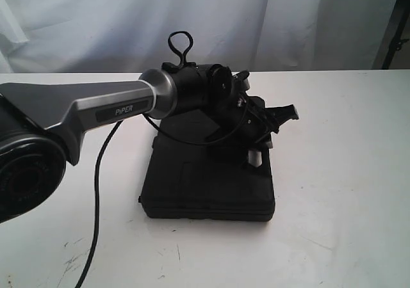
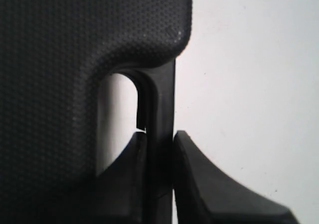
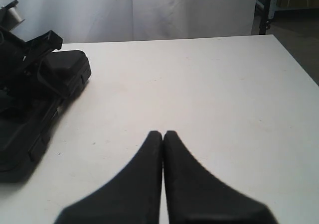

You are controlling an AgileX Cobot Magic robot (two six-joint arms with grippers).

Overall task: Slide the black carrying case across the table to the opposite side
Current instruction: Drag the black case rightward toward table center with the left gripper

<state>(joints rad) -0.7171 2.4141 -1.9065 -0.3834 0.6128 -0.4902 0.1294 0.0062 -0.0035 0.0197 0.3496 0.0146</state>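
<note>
White tabletop [image 1: 346, 173], on it we see the black case [image 1: 205, 185] lying flat near the middle, left arm [image 1: 83, 109] reaching over it, left jaws clenched on its handle [image 2: 162, 94], right jaws pressed together, empty, apart from the case

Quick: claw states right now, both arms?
Left claw: closed on the handle of the black carrying case.
Right claw: closed, holding nothing.
</note>
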